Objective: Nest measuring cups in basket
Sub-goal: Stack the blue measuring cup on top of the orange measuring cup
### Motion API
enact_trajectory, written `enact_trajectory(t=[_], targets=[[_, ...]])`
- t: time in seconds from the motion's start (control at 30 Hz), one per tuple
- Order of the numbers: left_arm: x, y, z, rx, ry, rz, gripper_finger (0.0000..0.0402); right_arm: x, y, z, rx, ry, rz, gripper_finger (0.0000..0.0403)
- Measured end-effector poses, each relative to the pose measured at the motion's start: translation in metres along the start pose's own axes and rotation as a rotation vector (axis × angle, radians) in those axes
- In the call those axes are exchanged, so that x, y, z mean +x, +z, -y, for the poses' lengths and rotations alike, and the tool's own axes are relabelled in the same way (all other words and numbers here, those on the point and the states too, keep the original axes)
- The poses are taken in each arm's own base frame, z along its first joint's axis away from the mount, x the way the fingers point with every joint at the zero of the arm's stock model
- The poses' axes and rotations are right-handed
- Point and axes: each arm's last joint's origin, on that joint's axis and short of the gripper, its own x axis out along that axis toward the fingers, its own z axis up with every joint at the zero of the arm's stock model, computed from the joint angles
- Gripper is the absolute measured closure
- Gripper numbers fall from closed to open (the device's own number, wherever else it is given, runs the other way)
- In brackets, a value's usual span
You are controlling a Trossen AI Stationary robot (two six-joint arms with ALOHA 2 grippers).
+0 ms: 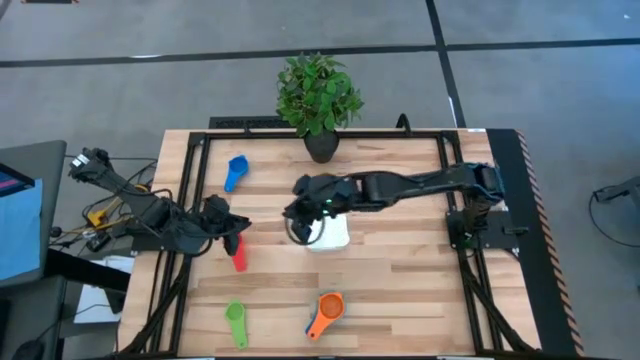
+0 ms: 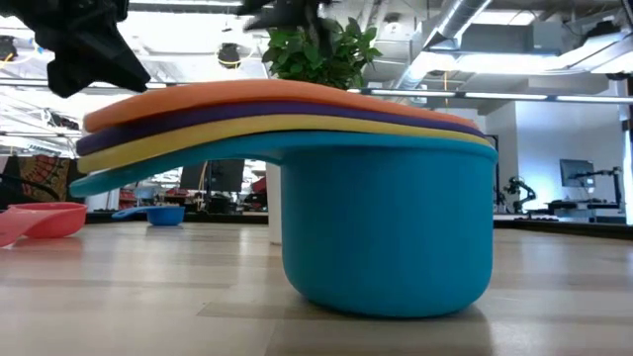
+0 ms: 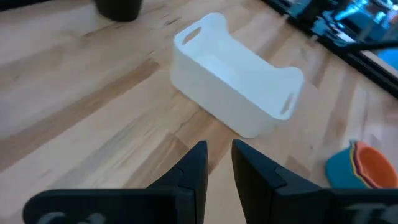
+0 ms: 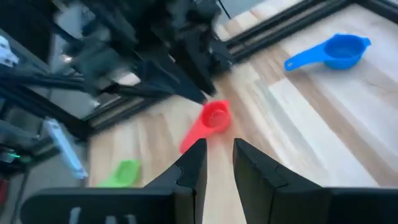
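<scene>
Left gripper (image 1: 236, 238): near the table's left edge, well above the red cup; in its own wrist view the two dark fingers (image 3: 194, 171) stand a narrow gap apart with nothing between them, so it is slightly open and empty
Right gripper (image 1: 296, 222): reached across to the middle of the table, over the left end of the basket; its fingers (image 4: 191, 168) also show a narrow gap with nothing held
Basket (image 3: 239, 78): white, with cut-out handles at both ends, on the wood at the table's centre; its inside shows bare in the left wrist view
Nested stack (image 1: 326, 311): orange cup on top, then purple, yellow and teal beneath, near the table's front edge, well apart from the basket
Red cup (image 4: 211, 121): on the table well under the left gripper
Blue cup (image 4: 329, 51): alone towards the far left of the table
Green cup (image 1: 236, 322): near the front edge, left of the stack
Plant (image 1: 318, 95): in a dark pot at the far edge
</scene>
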Motion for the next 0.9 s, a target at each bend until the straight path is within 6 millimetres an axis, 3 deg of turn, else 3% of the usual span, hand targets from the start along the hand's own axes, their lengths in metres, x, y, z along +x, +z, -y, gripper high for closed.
enact_trajectory(t=[0.23,0.33,0.57,0.7,0.9], targets=[[-0.001,0.002,-0.012,-0.198,0.073,-0.006,0.034,0.033,-0.008,0.017,-0.075,0.042,-0.05,0.03],[-0.001,-0.001,-0.018,-0.238,0.093,-0.098,0.034,0.053,-0.018,0.022,-0.112,0.081,-0.108,0.03],[-0.003,-0.019,-0.026,-0.409,0.193,-0.441,0.034,0.086,-0.024,0.016,-0.134,0.221,-0.163,0.03],[-0.006,-0.024,-0.032,-0.48,0.303,-0.479,0.034,0.098,-0.019,0.008,-0.145,0.246,-0.149,0.0298],[-0.006,-0.025,-0.038,-0.474,0.364,-0.465,0.034,0.109,-0.013,0.006,-0.118,0.244,-0.155,0.0242]])
